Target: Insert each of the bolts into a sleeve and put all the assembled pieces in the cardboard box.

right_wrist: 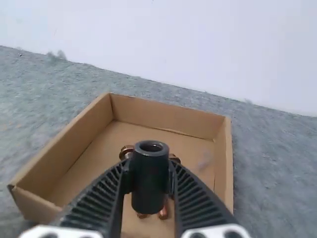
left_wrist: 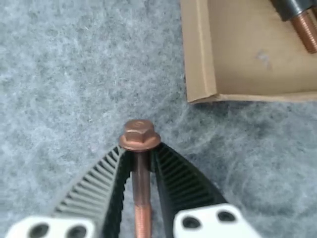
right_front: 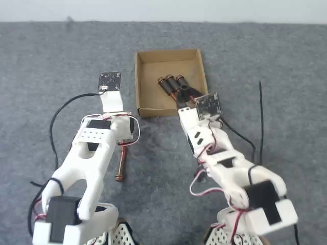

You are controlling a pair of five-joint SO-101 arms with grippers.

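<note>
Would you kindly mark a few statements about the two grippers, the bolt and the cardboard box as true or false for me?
1. The left gripper is shut on a copper bolt. True.
2. The bolt's head is buried inside the gripper. False: the head sticks out in front of it.
3. The right gripper grips a black sleeve over the cardboard box. True.
4. The cardboard box is empty. False: sleeved bolts lie inside it.
</note>
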